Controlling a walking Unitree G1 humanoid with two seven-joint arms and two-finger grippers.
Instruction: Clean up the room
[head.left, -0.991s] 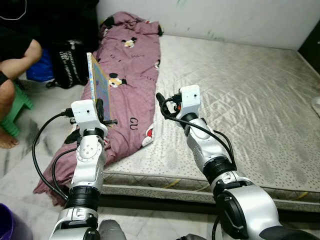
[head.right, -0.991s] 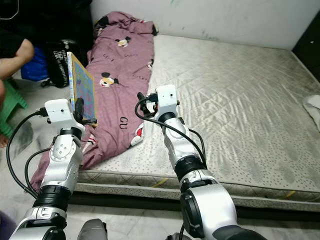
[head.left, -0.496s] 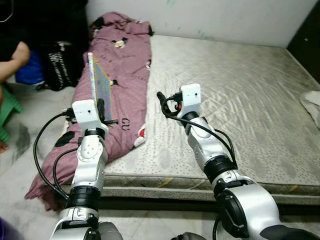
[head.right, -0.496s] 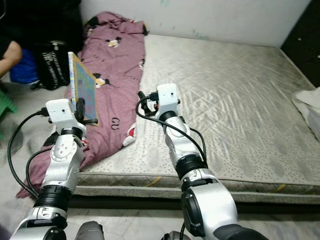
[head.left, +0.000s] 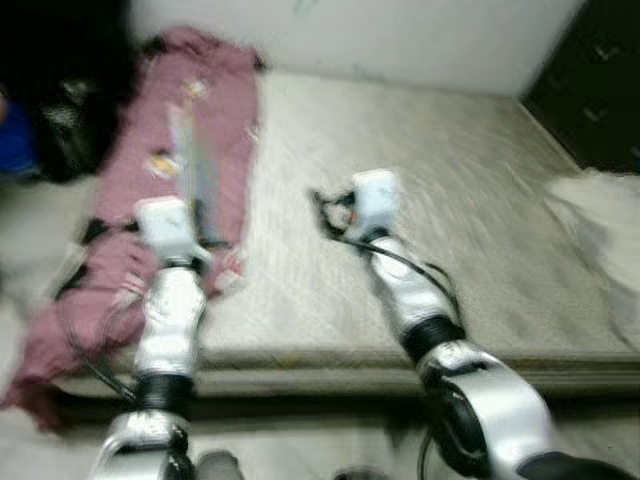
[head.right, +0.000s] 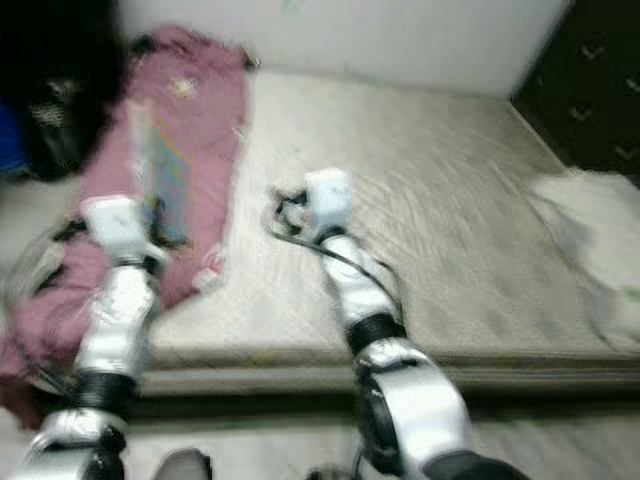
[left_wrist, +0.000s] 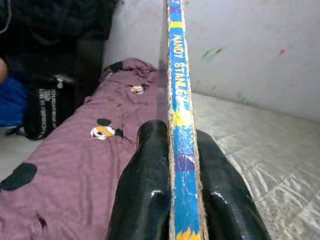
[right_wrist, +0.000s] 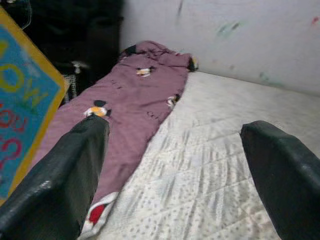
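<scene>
A thin blue and yellow picture book (left_wrist: 179, 115) stands upright on edge, and my left gripper (left_wrist: 182, 200) is shut on its lower part. In the blurred left eye view the book (head.left: 188, 165) rises above the left wrist, over a maroon cartoon-print blanket (head.left: 135, 185). My right gripper (right_wrist: 175, 170) is open with nothing between its fingers (right_wrist: 65, 170), held over the grey quilted mattress (head.left: 460, 210). In the left eye view the right gripper (head.left: 322, 208) sits well to the right of the book. The book's cover (right_wrist: 22, 115) also appears in the right wrist view.
The blanket (right_wrist: 135, 100) lies along the mattress's left side and spills onto the floor. A black bag (head.left: 60, 135) stands to the left by the wall. A pale cloth heap (head.left: 600, 215) lies at the right, below dark furniture (head.left: 590, 85).
The camera has swung to the right and the picture is now blurred; the person at the left has left the frame. Both arms keep their pose, with the book still held.
</scene>
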